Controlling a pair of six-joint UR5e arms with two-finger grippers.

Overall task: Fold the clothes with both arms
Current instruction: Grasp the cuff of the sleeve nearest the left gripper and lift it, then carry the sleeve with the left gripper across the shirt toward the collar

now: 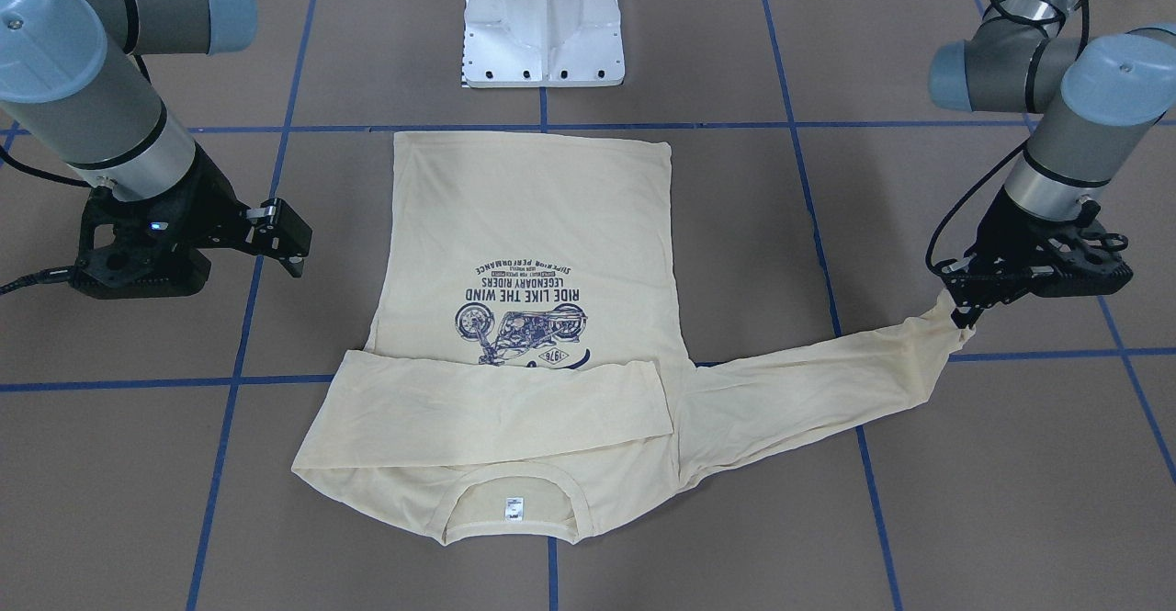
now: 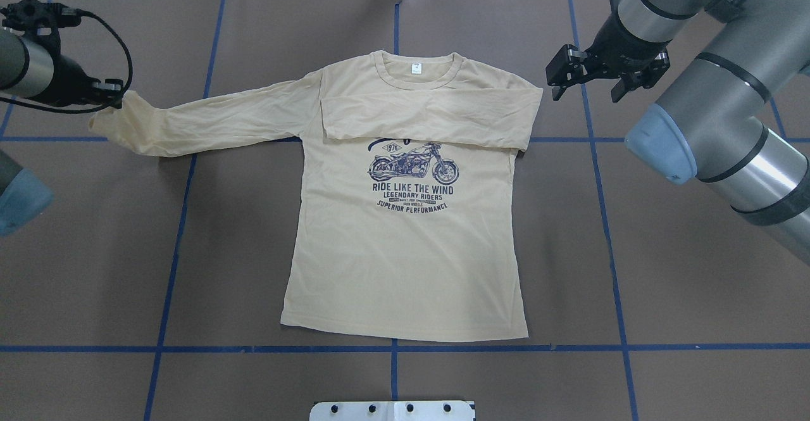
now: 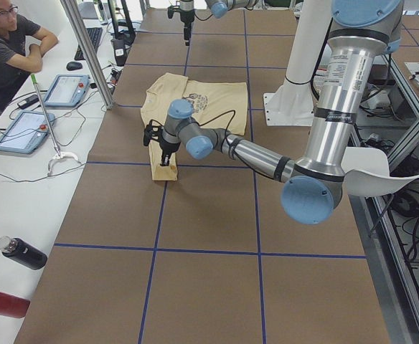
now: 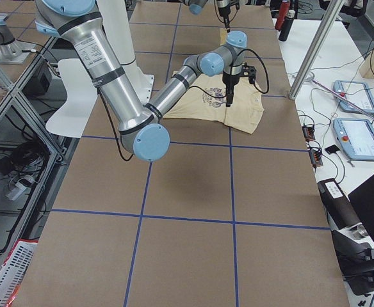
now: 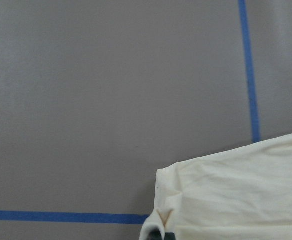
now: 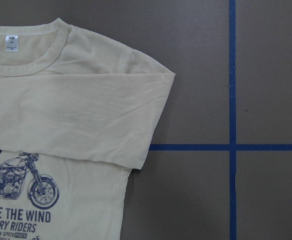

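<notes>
Meanwhile left tool (image 2: 112,97) grips shirt (image 2: 405,250) cuff; right tool (image 2: 586,90) hangs released beside the folded shoulder; white pedestal (image 1: 544,32) near hem.

Cream-yellow shirt (image 2: 405,269) (navy motorcycle print (image 2: 413,163)); brown table (image 2: 95,250).

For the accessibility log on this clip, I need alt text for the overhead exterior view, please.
A cream long-sleeved shirt lies print-up on a brown table, one sleeve folded across its chest. The left gripper pinches the cuff of the other sleeve, stretched out sideways; the right gripper hangs open beside the opposite shoulder, apart from the cloth.
</notes>
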